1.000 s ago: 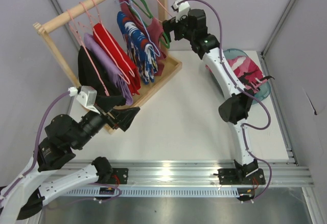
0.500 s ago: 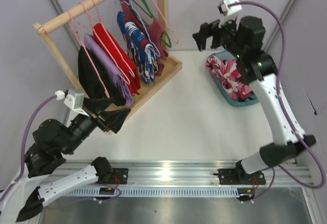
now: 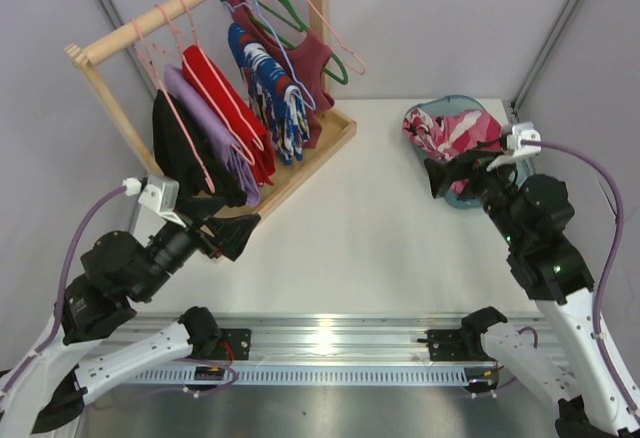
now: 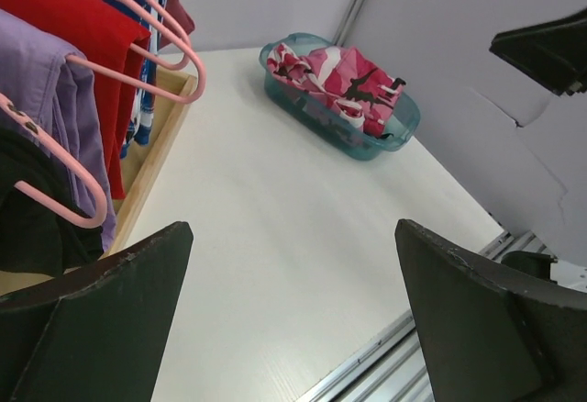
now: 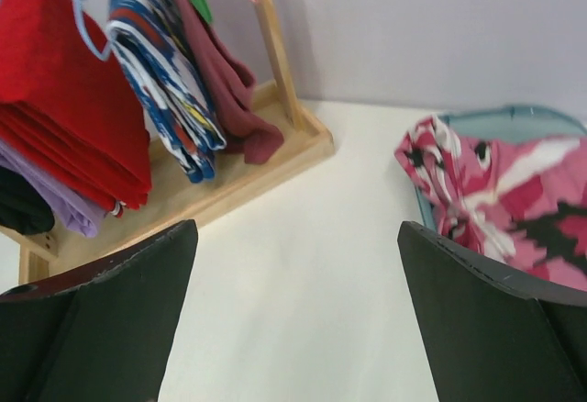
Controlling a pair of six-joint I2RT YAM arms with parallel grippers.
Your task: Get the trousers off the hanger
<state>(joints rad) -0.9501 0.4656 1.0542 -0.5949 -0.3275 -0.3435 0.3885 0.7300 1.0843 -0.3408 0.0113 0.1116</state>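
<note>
The pink patterned trousers (image 3: 455, 130) lie bunched in a teal basket (image 3: 441, 102) at the back right, and show in the left wrist view (image 4: 339, 70) and the right wrist view (image 5: 514, 191). A bare pale-pink hanger (image 3: 345, 50) hangs at the right end of the rack rail, tilted outward. My right gripper (image 3: 450, 173) is open and empty, just in front of the basket (image 5: 298, 228). My left gripper (image 3: 235, 233) is open and empty, near the rack's front corner (image 4: 293, 228).
A wooden rack (image 3: 335, 133) at the back left holds black, lilac, red (image 3: 225, 98), blue-white-red (image 3: 275, 83) and maroon garments on pink, light-blue and green hangers (image 3: 290, 20). An aluminium rail (image 3: 330, 333) runs along the near edge.
My right arm pulled away from the hanger at the rack, swung right and is still moving in front of the basket. The bare hanger has swung outward. My left gripper shifted slightly.
</note>
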